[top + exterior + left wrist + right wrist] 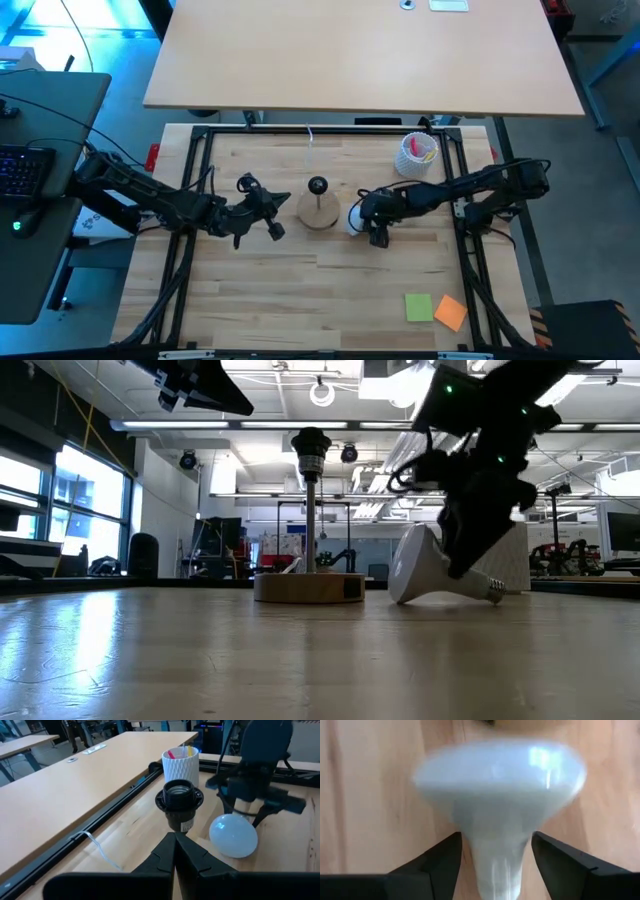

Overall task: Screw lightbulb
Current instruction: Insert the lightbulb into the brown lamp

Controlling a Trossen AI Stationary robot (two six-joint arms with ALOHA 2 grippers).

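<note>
— Where is the small white frosted lightbulb [425,575] placed?

— It is seen lying on its side on the pale wooden table [330,290], just beside the round wooden stand with a black socket post [318,207], on the side facing the white ribbed cup of coloured items [418,154]. Its smooth globe is turned toward the stand and its narrow greyish base is pointed away; it is not yet threaded into the socket.

— How is it being approached?

— The right gripper [495,862] is lowered over the bulb, its dark fingers [437,862] spread wide on either side of the tapering neck, apart from the glass. The neck is judged to be chosen because a rounded, slippery globe is harder to clamp.

— And the other arm?

— The left gripper [175,852] is held on the opposite side of the stand, its fingers pressed together on nothing, pointed at the ribbed black socket. It is judged to be parked there to leave room

— What else is noted?

— Two sticky notes, green and orange [436,309], lie well away from the stand
</note>
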